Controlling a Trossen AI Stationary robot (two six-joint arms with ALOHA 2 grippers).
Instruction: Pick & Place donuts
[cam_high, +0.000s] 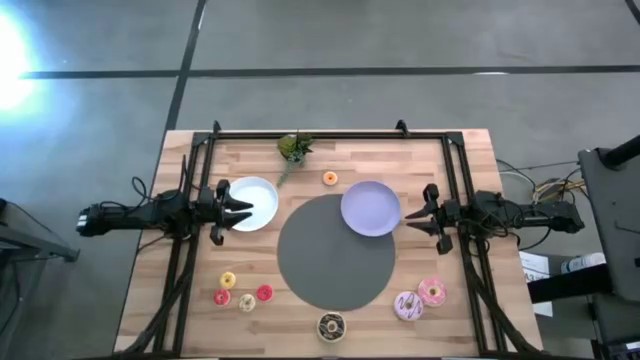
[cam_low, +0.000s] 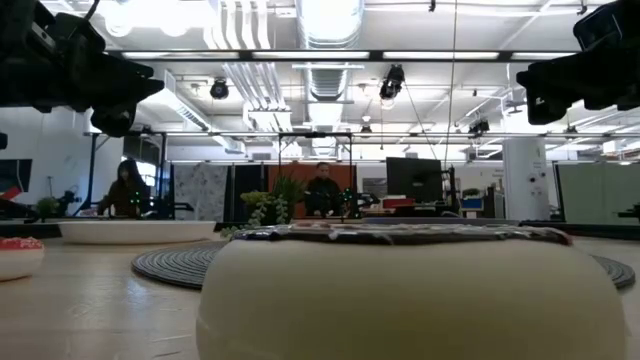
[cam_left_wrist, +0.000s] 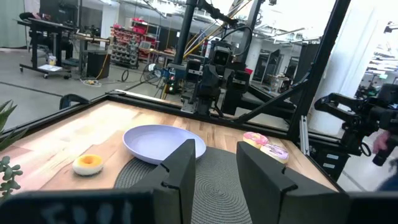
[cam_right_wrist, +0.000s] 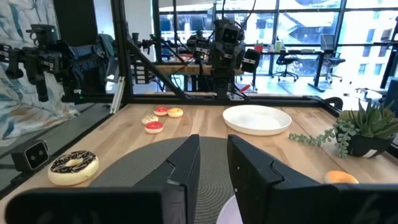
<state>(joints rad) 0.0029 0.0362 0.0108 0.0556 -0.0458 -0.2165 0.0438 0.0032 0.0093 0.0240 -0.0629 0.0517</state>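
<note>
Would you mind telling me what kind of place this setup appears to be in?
Most likely a robotics lab or workshop: exposed ceiling ducts overhead, another robot arm rig beyond the wooden table, and office chairs by large windows.

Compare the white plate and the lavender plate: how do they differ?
The white plate rests on bare wood near the left gripper; the lavender plate overlaps the grey mat, near the right gripper. The lavender plate looks slightly larger. Both are round and hold no donuts.
</note>
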